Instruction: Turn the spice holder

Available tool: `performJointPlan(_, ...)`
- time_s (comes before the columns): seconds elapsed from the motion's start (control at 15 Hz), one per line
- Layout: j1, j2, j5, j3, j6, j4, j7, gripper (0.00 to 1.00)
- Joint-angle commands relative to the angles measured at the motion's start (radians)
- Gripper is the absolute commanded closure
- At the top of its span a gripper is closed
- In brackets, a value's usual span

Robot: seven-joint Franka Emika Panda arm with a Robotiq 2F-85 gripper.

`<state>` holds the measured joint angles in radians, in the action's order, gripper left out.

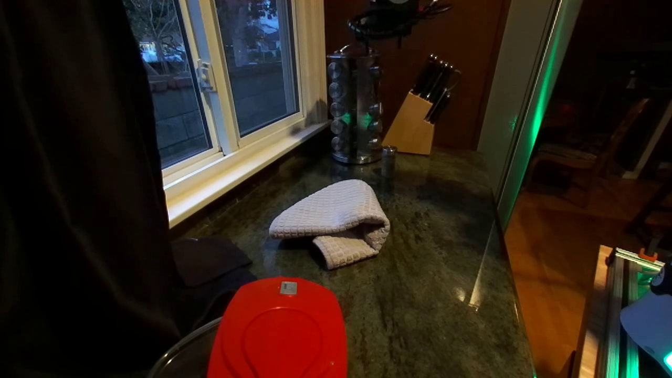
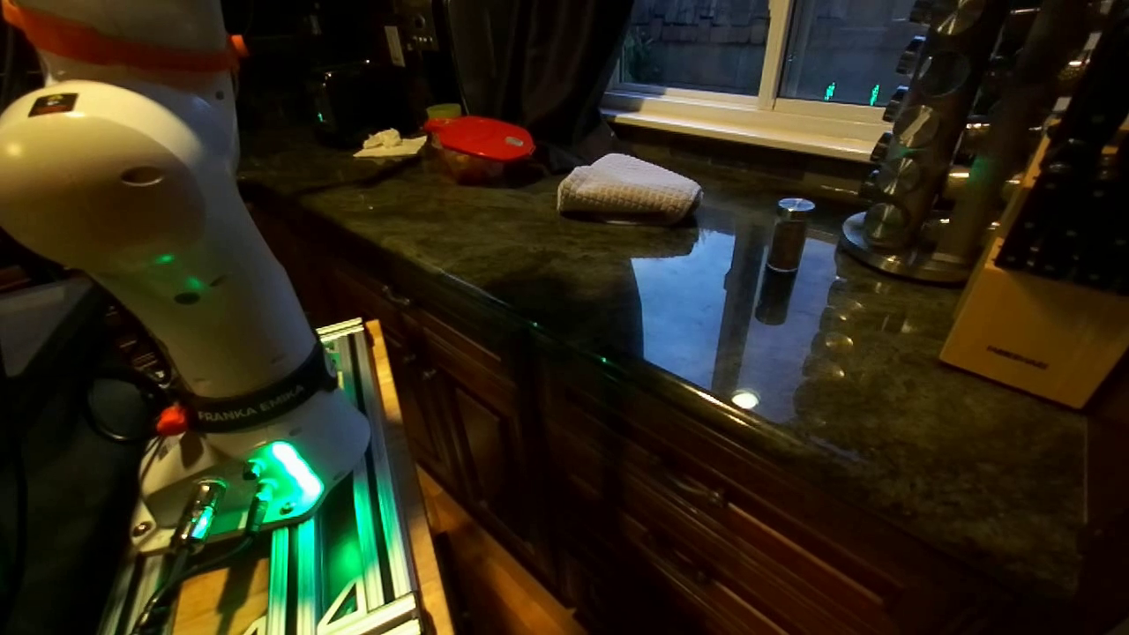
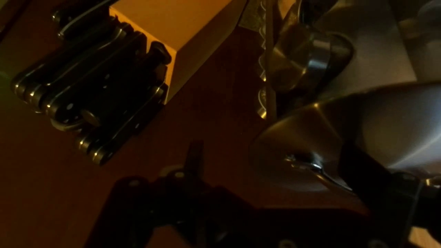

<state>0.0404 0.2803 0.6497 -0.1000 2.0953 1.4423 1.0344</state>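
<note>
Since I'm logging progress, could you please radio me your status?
Jaws open. Spice holder upright, ungripped, its top near the jaws. Knife block close beside, possibly in the way.

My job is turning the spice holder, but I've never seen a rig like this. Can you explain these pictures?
The machine is one white robot arm, standing beside a kitchen counter. Two pictures come from cameras outside the robot; the third comes from its wrist, looking past the end effector.

On the counter stand the spice holder, a tall rack of silver-lidded jars, a wooden knife block and a small separate jar. A folded cloth and a red-lidded container are there too.

The two dark fingers are spread; in the wrist view one overlaps the spice holder's shiny top, touching or not I can't tell. Nothing looks gripped.
</note>
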Motion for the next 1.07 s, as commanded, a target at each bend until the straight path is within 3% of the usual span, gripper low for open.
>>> performJointPlan(0.0,-0.003,0.003,-0.081,0.011,-0.015,0.01,-0.037,0.0)
performJointPlan(0.67,-0.001,0.001,-0.193,0.007,-0.002,0.004,-0.042,0.0)
performJointPlan(1.0,0.004,0.0,-0.19,0.001,0.007,0.006,-0.029,0.0)
